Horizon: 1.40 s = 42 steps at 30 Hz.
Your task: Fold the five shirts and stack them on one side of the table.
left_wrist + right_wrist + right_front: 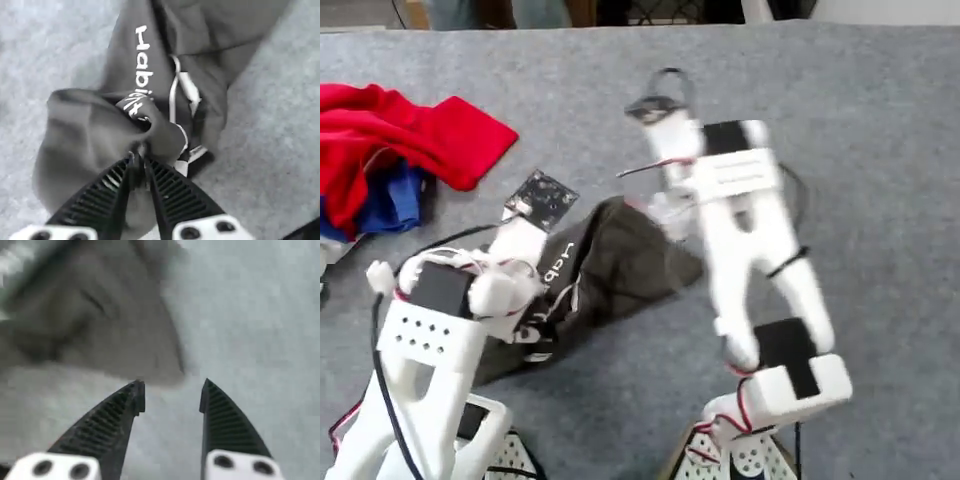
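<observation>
A dark grey shirt (620, 265) with white lettering lies crumpled near the middle of the grey table (880, 150). My left gripper (139, 159) is shut on a bunched fold of the dark grey shirt (100, 125), close to the lettering. Just off the cloth's far edge (100, 335), my right gripper (172, 387) hangs open over bare table with nothing between its fingers. A red shirt (410, 135) lies heaped on a blue shirt (390, 200) at the table's left side.
The left arm (430, 350) rises from the front left, and the right arm (750, 250) stretches from the front centre toward the shirt. The table's right half and far strip are bare grey cloth.
</observation>
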Available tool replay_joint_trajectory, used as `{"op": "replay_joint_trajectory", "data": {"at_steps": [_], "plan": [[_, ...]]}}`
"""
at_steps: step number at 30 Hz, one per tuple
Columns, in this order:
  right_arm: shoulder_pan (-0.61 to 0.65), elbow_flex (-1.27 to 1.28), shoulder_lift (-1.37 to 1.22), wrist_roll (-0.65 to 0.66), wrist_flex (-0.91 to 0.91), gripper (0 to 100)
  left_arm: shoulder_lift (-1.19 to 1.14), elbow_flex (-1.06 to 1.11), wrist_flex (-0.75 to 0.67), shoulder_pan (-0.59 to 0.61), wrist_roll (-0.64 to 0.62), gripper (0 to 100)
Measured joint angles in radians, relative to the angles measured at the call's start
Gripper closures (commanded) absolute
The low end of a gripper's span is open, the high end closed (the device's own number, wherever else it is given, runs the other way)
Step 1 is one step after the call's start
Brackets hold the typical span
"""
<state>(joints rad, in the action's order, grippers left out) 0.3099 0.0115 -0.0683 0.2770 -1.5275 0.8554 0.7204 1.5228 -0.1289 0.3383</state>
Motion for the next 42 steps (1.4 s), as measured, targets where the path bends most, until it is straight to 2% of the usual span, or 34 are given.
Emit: {"op": "replay_joint_trajectory", "data": {"at_steps": [4, 8, 11, 15, 21, 24, 28, 34, 36, 42], "plan": [[0.11, 0.0, -0.055, -0.27, 0.135, 80.1, 0.003, 0.0, -0.008, 0.152, 0.006, 97], [0.138, -0.063, -0.209, -0.499, 0.196, 80.2, 0.011, 0.02, -0.075, 0.301, 0.006, 97], [0.149, -0.146, -0.361, -0.592, 0.201, 85.1, 0.011, 0.02, -0.12, 0.376, 0.006, 97], [0.166, -0.296, -0.559, -0.608, 0.133, 98.2, 0.011, 0.023, -0.167, 0.43, 0.006, 97], [0.144, -0.598, -0.764, -0.52, -0.075, 98.5, 0.011, 0.077, -0.23, 0.443, 0.006, 97], [0.097, -0.733, -0.819, -0.503, -0.184, 98.5, 0.011, 0.115, -0.259, 0.443, 0.006, 97], [0.005, -0.789, -0.816, -0.417, -0.224, 98.4, 0.011, 0.153, -0.287, 0.443, 0.006, 97], [-0.086, -0.632, -0.657, -0.091, -0.229, 97.9, 0.011, 0.16, -0.292, 0.443, -0.006, 97], [-0.112, -0.542, -0.58, 0.018, -0.229, 94.7, 0.011, 0.16, -0.292, 0.443, -0.02, 97], [-0.232, -0.299, -0.376, 0.241, -0.21, 91.0, 0.011, 0.16, -0.292, 0.443, -0.032, 97]]}}
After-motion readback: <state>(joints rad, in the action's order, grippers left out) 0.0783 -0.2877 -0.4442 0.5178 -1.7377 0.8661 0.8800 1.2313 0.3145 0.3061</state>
